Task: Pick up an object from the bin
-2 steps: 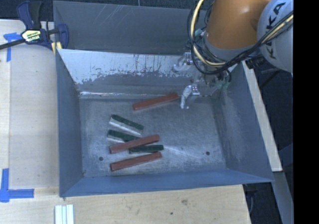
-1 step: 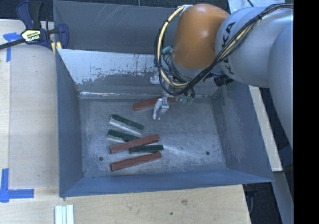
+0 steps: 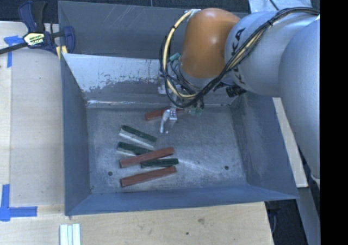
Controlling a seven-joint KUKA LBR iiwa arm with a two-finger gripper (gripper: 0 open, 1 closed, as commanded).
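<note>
The arm's grey body [image 3: 277, 48] and the orange cover [image 3: 209, 42] on its wrist sit uppermost, closest to the lens. They reach in over the right rim of the bin [image 3: 217, 146], and yellow and black cables loop round the cover. Below the cover the claw [image 3: 168, 122] hangs over the bin floor, close to the far wall and about midway along it. I cannot tell whether the claw is wide or narrow; from here its metal tip is 1 small pale shape.

Just beside the claw, on its left and slightly toward the far wall, a short reddish-brown strip [image 3: 154, 114] lies flat on the floor. Its right end runs up to the claw, and I cannot tell whether the 2 touch.

Further out, toward the near-left corner, 6 more flat strips lie in a loose group, apart from the claw. A dark green strip [image 3: 138, 132] is the closest of them, with a pale strip [image 3: 136, 139] right alongside it. Next comes a second dark green strip [image 3: 131, 148], then a long brown strip [image 3: 147, 157] angled up to the right. A third dark green strip [image 3: 159, 163] touches its underside. Nearest the near wall lies a second brown strip [image 3: 148, 176].
</note>
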